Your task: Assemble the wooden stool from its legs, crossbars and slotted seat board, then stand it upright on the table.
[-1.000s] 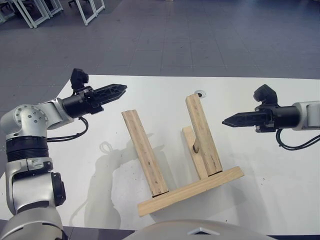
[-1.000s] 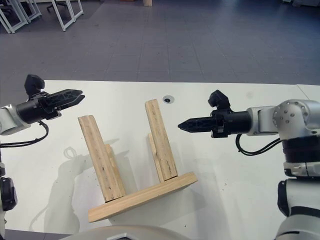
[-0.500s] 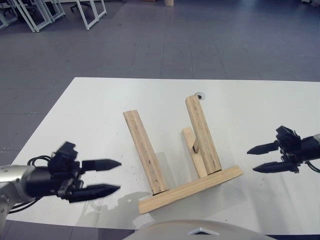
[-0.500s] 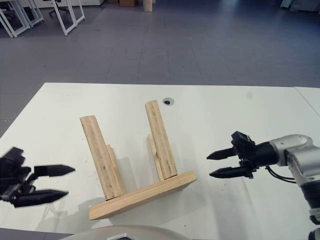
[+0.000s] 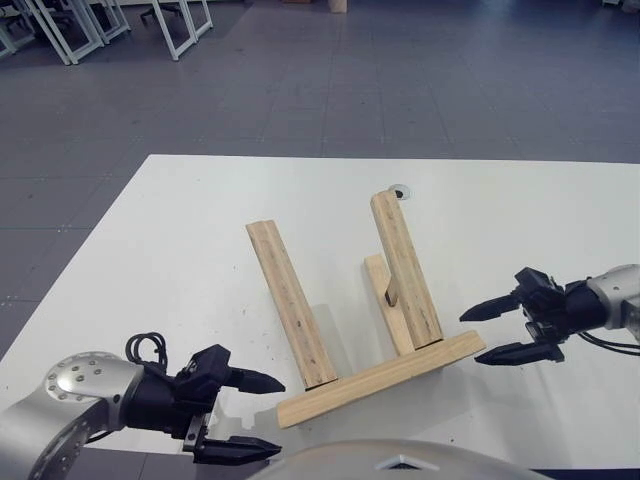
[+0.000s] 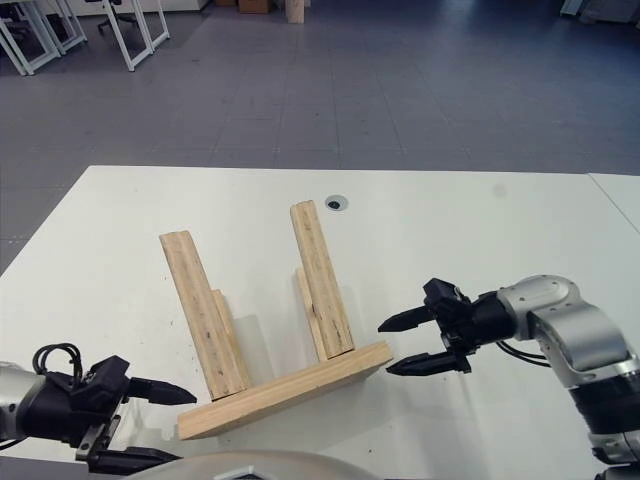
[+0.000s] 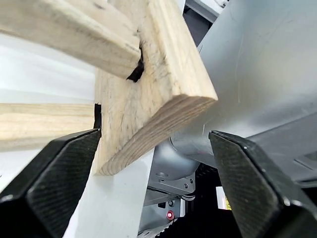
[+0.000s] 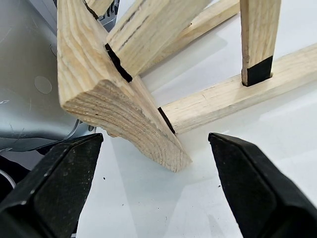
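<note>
The wooden stool lies on its side on the white table [image 5: 180, 230]. Its seat board [image 5: 385, 378] stands on edge near the table's front edge. Two legs [image 5: 292, 305] [image 5: 405, 268] point away from me, with no crossbar between them. My left gripper [image 5: 281, 418] is open, one finger on each side of the board's left end [image 7: 148, 84]. My right gripper [image 5: 471, 339] is open around the board's right end [image 8: 114, 104]. Neither gripper's fingers [image 7: 49, 183] [image 8: 257, 183] touch the wood.
A small round hole [image 5: 401, 189] sits in the table behind the stool. The table's front edge runs just below the seat board. Bare tabletop spreads left and right of the legs. White desk frames [image 5: 60, 30] stand far off on the grey floor.
Both grippers dropped from beside the legs. In the last half second each moved inward to an end of the seat board. The stool has not moved.
</note>
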